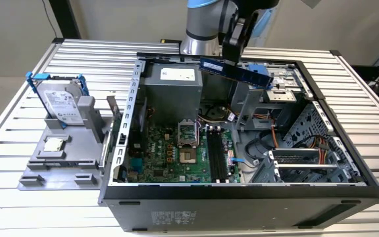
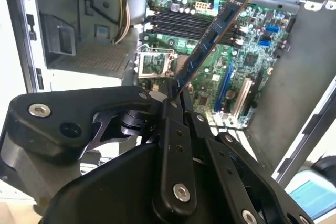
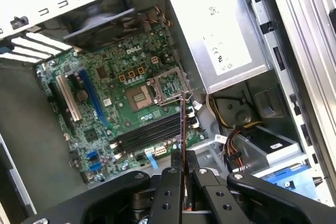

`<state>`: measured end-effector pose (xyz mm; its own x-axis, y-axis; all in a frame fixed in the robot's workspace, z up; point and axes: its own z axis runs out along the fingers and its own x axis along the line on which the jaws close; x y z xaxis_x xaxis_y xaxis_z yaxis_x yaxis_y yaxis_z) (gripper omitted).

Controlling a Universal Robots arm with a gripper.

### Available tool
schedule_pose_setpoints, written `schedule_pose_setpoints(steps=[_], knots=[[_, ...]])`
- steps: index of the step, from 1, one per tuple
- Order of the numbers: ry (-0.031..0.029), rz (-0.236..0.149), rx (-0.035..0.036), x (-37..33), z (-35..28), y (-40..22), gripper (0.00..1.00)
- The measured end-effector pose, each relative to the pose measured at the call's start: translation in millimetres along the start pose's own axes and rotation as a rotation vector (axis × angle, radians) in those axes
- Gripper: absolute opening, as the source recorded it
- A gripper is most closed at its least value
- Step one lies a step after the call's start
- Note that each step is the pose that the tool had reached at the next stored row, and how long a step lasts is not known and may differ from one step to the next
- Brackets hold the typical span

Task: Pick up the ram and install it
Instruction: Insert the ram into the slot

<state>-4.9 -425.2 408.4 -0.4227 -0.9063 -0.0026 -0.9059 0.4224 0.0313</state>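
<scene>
Your gripper (image 2: pixel 173 95) pinches the ram (image 2: pixel 210 40) near the middle: light, stiff, probably fragile, so grip edges, not chips.

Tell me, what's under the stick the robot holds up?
The open computer case, its green motherboard and black memory slots. The end effector hides part of the ram.

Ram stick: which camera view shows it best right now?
The exterior view: the long, flat, dark blue-green ram stick shows broadside, tilted above the open metal computer case. The second wrist view shows it foreshortened, slanting from the hand over the green motherboard; the first wrist view catches it edge-on.
</scene>
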Motion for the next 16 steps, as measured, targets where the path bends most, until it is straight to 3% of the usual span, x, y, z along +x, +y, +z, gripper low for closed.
schedule_pose_setpoints(steps=[16], knots=[[-0.0071, 0.225, 0.0005, 0.0, 0.0, 0.0, 0.0]])
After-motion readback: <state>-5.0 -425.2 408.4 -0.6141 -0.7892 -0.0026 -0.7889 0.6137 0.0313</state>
